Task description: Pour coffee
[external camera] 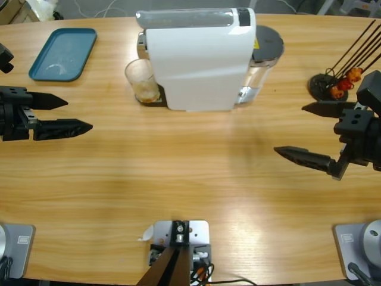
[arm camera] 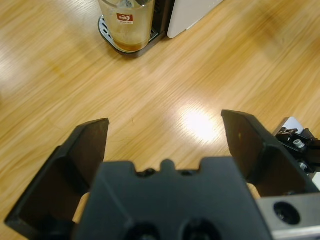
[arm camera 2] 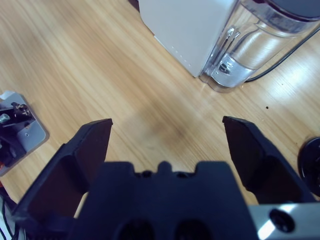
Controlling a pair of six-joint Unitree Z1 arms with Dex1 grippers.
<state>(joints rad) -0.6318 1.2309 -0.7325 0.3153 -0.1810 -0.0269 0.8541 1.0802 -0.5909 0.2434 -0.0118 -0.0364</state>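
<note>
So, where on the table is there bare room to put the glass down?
The widest bare wood lies in front of the coffee machine, between the left gripper and the right gripper, both open. A smaller patch lies between the blue tray and the glass. It is crowded near the capsule stand.

Glass tumbler (arm camera: 126, 24): rim cut off by the top edge of the left wrist frame; red label text too small to read.
Coffee machine (external camera: 199, 56): hides the spout above the glass in the high frame; cropped at the top in both wrist frames.
Capsule holder (external camera: 342, 74): wires run off the upper right edge.
Water tank (arm camera 2: 260, 42): top cropped.
</note>
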